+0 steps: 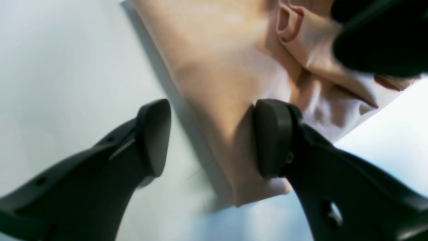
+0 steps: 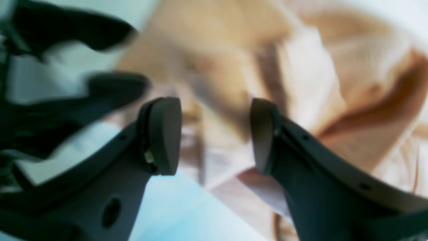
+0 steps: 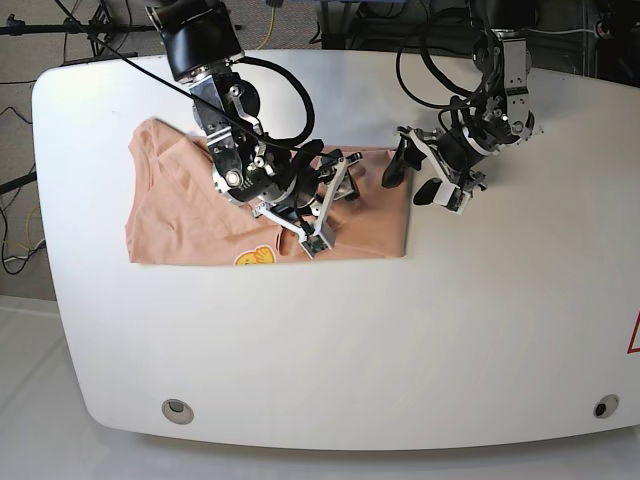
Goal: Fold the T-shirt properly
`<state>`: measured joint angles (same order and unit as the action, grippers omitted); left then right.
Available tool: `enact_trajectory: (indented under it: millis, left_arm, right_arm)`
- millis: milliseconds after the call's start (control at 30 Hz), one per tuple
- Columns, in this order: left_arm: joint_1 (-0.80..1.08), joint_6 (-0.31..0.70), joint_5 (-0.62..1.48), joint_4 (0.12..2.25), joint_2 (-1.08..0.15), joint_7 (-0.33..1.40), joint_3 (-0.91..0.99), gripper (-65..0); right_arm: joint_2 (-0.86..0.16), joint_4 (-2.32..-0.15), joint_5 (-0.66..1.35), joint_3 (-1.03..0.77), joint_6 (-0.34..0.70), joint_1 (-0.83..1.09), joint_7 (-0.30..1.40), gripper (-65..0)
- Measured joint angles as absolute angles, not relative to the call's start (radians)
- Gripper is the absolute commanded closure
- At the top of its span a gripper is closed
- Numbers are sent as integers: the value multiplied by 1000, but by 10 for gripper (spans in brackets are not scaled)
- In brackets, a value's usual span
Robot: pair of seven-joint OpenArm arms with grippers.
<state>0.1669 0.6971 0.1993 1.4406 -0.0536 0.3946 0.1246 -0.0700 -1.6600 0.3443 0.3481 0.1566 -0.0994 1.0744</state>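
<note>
The T-shirt (image 3: 200, 215) lies partly folded on the white desk (image 3: 350, 340) toward its far left corner, the yellow smiley print (image 3: 255, 258) showing at the cloth's near edge. The right gripper (image 3: 325, 195) hangs over the shirt's middle with its jaws spread and nothing between them, its arm hiding part of the fabric. Further right, the left gripper (image 3: 415, 178) sits at the shirt's right edge, also spread and empty, with cables (image 3: 430, 70) trailing toward the far edge.
</note>
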Motion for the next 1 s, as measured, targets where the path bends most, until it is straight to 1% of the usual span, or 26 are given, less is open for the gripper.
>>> enact_trajectory:
  millis: [233, 467, 800, 933, 1000]
  left_arm:
    - [169, 697, 200, 1441, -53, 394, 126, -375]
    - [169, 697, 200, 1441, -53, 392, 126, -375]
    - [169, 697, 199, 1441, -53, 392, 126, -375]
    - [169, 697, 200, 1441, -53, 392, 126, -375]
    - [169, 697, 200, 1441, -54, 392, 126, -375]
  right_arm:
    - [-75, -1652, 345, 347, 157, -105, 1015, -317]
    - [-75, -1630, 345, 348, 157, -108, 1012, -317]
    - [-75, -1536, 348, 348, 157, -111, 920, -315]
    - [-75, -1527, 348, 348, 158, -114, 919, -314]
    - [-75, -1528, 348, 348, 157, -114, 919, -302]
